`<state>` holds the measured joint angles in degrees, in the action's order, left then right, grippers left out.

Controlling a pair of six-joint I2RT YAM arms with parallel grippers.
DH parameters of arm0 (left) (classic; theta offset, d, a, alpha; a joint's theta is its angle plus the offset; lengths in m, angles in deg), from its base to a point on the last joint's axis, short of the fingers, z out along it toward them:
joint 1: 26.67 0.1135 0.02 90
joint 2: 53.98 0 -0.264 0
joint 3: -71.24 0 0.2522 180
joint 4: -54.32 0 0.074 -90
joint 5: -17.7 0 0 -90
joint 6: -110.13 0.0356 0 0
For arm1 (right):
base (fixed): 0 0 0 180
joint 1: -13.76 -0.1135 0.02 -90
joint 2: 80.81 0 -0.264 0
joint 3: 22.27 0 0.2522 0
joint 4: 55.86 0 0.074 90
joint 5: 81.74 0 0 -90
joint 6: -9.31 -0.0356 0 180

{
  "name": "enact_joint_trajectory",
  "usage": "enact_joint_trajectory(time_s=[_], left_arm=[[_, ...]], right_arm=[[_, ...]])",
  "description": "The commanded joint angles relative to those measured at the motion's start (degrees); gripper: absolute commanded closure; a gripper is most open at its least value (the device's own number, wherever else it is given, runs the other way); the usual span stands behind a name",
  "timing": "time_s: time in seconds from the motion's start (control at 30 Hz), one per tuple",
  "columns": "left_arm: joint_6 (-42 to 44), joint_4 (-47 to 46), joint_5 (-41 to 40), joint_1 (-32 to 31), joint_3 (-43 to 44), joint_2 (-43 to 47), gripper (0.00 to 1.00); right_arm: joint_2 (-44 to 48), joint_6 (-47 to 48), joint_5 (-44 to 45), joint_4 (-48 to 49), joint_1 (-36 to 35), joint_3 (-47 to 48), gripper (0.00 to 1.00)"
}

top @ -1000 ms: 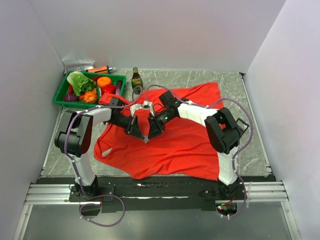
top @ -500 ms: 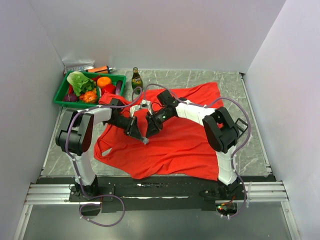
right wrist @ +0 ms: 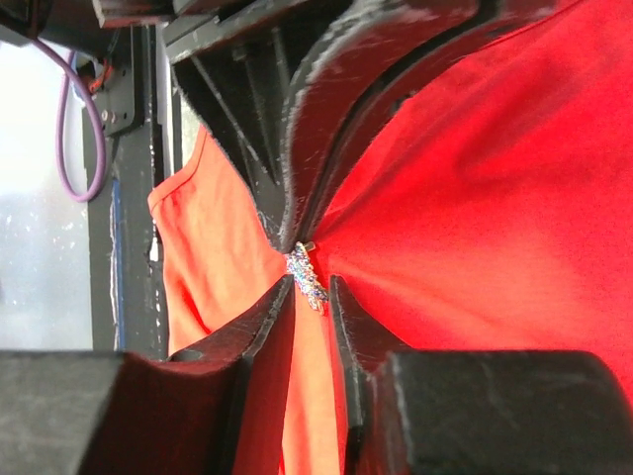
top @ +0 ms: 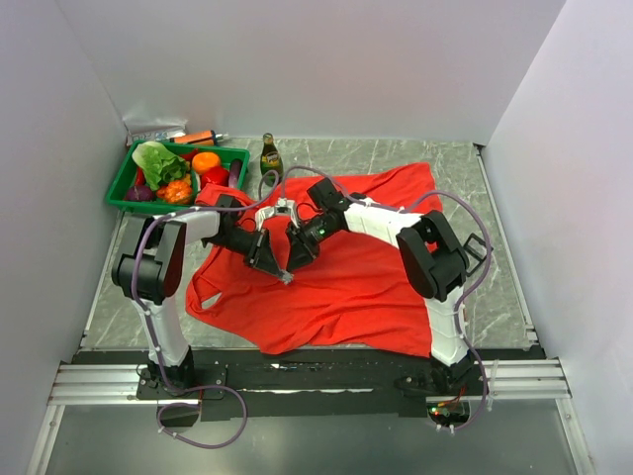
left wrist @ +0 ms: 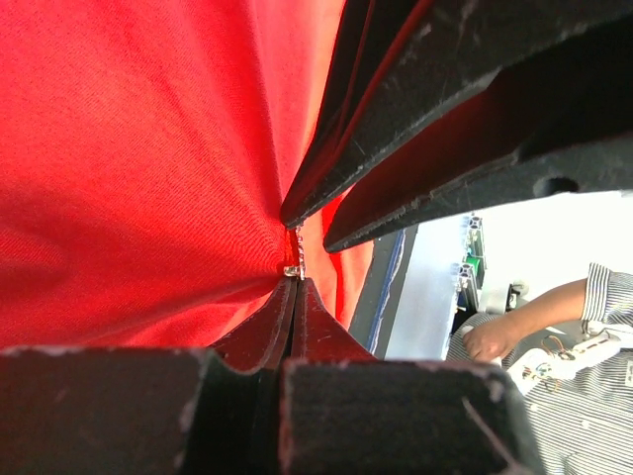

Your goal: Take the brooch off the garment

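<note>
The red garment (top: 346, 287) lies spread on the table, and both grippers meet over its left half. My left gripper (top: 281, 273) is shut, pinching a pucker of the garment (left wrist: 129, 168) right at a small metal bit of the brooch (left wrist: 294, 267). In the right wrist view the brooch (right wrist: 307, 277) is a tiny sparkly piece with a gold tip. It sits between the tips of my right gripper (right wrist: 312, 287), whose jaws stand a narrow gap apart around it. The left fingers (right wrist: 307, 148) come down onto it from above.
A green basket (top: 124, 193) of toy vegetables stands at the back left, with a dark bottle (top: 270, 155) beside it and an orange tube (top: 198, 137) behind. White walls close three sides. The black mounting rail (top: 297, 371) runs along the near edge.
The right gripper has crept a little left toward the left one and its jaws have narrowed around the brooch. The left gripper has stayed shut in place.
</note>
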<state>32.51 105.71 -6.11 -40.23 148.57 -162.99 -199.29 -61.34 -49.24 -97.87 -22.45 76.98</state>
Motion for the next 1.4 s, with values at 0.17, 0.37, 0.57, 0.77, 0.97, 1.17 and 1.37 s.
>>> enact_joint_trajectory(time_s=[0.17, 0.37, 0.57, 0.77, 0.97, 1.17, 1.37], left_arm=[[-0.1, -1.8, 3.8, 0.9, 2.3, -1.0, 0.99], [-0.7, -2.0, 4.1, 1.6, 2.6, -1.6, 0.99], [-1.7, -3.0, 3.8, 2.1, 2.5, -1.7, 0.99], [-8.3, -11.2, -4.4, 3.1, -0.5, 2.1, 0.80], [-11.2, -17.5, -15.8, 4.2, -7.4, 12.6, 0.59], [-12.0, -23.0, -26.5, 2.9, -14.2, 24.8, 0.39], [-3.3, -30.6, -45.1, -11.0, -20.8, 39.3, 0.46]], right_arm=[[-2.1, 2.8, -2.4, -3.4, -1.5, 4.2, 0.76], [-2.4, 3.0, -2.2, -3.7, -1.5, 4.6, 0.74], [-2.7, 3.6, -1.3, -4.4, -1.6, 4.6, 0.86], [-3.2, -3.6, -2.8, -6.2, -0.4, 6.5, 1.00], [-4.7, -7.1, -7.6, -15.8, 2.2, 11.8, 1.00], [-9.0, -13.3, -8.0, -17.6, 5.3, 15.9, 1.00], [-10.3, -23.3, -6.9, -13.6, 7.5, 13.6, 1.00]])
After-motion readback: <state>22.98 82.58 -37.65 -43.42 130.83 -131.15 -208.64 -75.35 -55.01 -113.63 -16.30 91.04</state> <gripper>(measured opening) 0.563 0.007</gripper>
